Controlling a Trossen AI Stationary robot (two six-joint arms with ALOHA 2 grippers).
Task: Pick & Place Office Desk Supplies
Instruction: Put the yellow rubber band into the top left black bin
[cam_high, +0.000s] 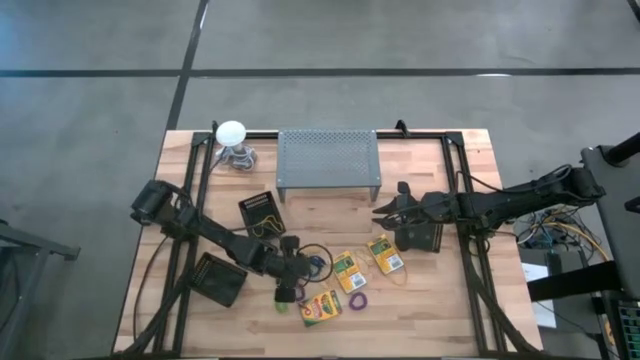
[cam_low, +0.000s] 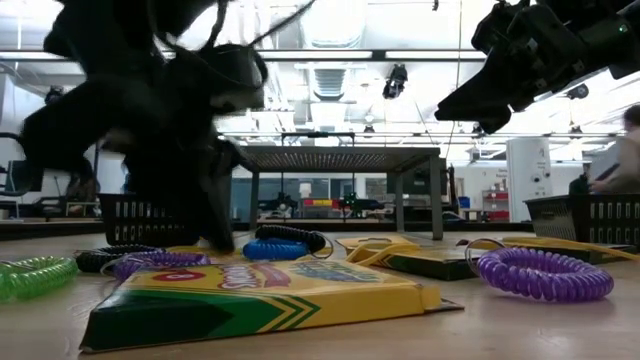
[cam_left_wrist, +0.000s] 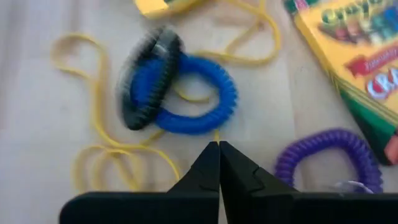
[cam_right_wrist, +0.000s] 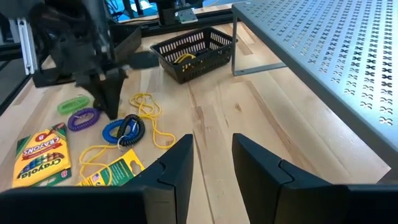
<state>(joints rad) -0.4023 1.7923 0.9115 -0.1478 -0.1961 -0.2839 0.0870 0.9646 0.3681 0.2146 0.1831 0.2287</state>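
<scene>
Near the table's front middle lie a blue loop with a black loop across it, two purple loops, a green loop, tangled yellow rubber bands and three crayon boxes. My left gripper is shut and points steeply down just beside the blue loop, between it and a purple one. My right gripper hovers open and holds nothing, in front of the grey stand. My left gripper's shut fingertips come from above, slanting down, at a strand of yellow rubber band that shows right beside the blue loop's rim. Whether the strand is pinched between the fingers or only lies under them, I cannot tell.
Black mesh baskets stand at the left and under the right arm; one has yellow bands inside. A white ball-topped object stands at the back left. Bare wood lies in front of the stand.
</scene>
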